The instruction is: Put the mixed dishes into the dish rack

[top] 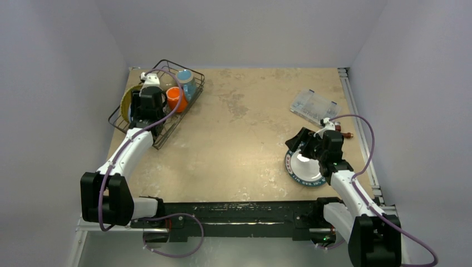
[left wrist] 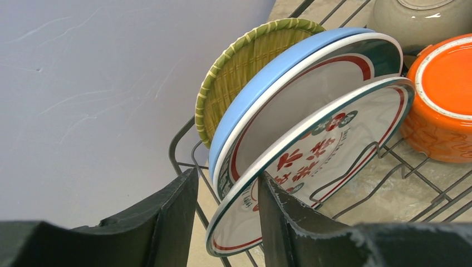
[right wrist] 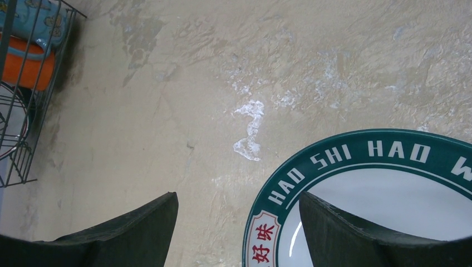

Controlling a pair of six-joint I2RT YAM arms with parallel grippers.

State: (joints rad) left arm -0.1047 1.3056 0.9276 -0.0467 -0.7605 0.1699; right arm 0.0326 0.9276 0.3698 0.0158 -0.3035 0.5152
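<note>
4 plates (left wrist: 311,105), 3 cups (left wrist: 445,100) in dish rack (top: 183,111) | 1 plate (right wrist: 389,206) on table (top: 239,144)

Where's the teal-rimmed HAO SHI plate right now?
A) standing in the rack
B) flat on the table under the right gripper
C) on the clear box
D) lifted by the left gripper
B: the HAO SHI plate lies on the table, with the right gripper open over its rim.

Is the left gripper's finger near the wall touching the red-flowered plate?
Apart. Left wrist view shows rack wire between that finger and the plate.
</note>
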